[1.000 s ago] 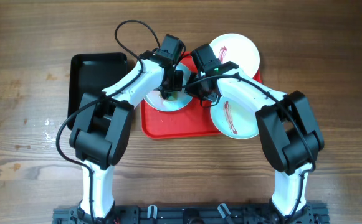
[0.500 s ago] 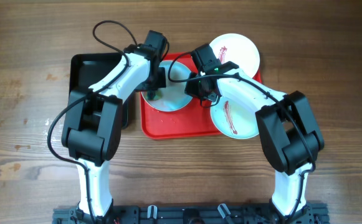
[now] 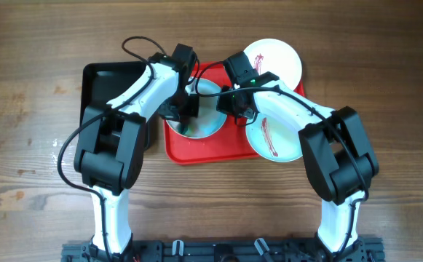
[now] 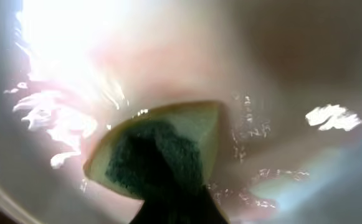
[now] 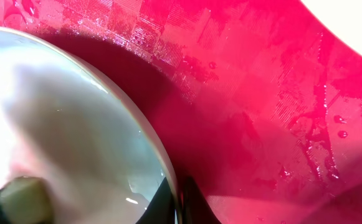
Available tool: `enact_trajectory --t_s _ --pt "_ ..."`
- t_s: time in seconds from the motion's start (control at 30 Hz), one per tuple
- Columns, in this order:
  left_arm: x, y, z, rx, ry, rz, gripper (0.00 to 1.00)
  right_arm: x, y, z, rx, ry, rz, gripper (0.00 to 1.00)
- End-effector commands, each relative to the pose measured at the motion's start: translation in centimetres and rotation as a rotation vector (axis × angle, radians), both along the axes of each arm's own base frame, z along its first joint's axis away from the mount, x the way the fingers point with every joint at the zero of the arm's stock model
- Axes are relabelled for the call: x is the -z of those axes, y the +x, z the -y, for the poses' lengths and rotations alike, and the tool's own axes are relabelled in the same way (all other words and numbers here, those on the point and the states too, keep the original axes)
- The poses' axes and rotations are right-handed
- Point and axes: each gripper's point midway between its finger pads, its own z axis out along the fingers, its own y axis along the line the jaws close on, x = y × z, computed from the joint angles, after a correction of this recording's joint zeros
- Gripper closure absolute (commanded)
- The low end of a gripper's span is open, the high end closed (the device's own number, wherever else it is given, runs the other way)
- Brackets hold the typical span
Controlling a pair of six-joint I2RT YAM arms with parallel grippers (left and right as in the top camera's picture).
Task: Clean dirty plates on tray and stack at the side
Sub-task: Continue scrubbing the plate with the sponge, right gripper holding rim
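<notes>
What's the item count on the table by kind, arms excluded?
plates: 3
red tray: 1
black tray: 1
sponge: 1
total: 6

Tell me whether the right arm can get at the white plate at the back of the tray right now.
Probably not yet: its fingers look shut on the rim of the mint plate under the sponge. Once released, the white plate lies close by, uncovered.
</notes>
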Motion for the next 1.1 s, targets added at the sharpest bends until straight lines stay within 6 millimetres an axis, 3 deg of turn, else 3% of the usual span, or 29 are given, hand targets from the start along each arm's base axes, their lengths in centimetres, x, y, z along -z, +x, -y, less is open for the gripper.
enact_trajectory --t_s 0.0,0.17,0.27,0.37,0.53,0.7,0.8,0.93,1.07 --pt "2.8 -1.7 4.6 0.087 -0.200 -0.072 0.96 2.0 -0.4 0.8 0.032 -0.034 -0.038 0.95" --pt "2.7 1.3 5.9 0.096 -0.247 0.059 0.96 2.0 -0.4 0.8 0.032 -0.034 -0.037 0.96" --pt "2.8 3.3 5.7 0.089 -0.214 0.145 0.96 2.0 -0.4 0.8 0.032 -0.034 -0.038 0.96" --pt "3.1 5.4 4.0 -0.001 -0.102 0.228 0.96 2.0 -0.4 0.8 0.031 -0.034 -0.038 0.96" --pt "3.0 8.1 -0.4 -0.192 0.143 0.365 0.96 2.0 -0.4 0.8 0.031 -0.035 -0.039 0.96" --pt "2.5 8.2 -3.5 -0.325 0.298 0.411 0.96 2.0 -0.4 0.8 0.031 -0.035 -0.039 0.96" --pt "2.6 7.5 -3.9 -0.357 0.314 0.384 0.96 2.0 -0.4 0.8 0.031 -0.034 -0.039 0.96" --pt "1.7 5.9 -3.2 -0.348 0.289 0.286 0.96 2.0 -0.6 0.7 0.028 -0.025 -0.045 0.96" --pt "-2.3 5.0 -1.4 -0.340 0.197 0.199 0.96 2.0 -0.7 0.4 0.022 -0.010 -0.054 0.96"
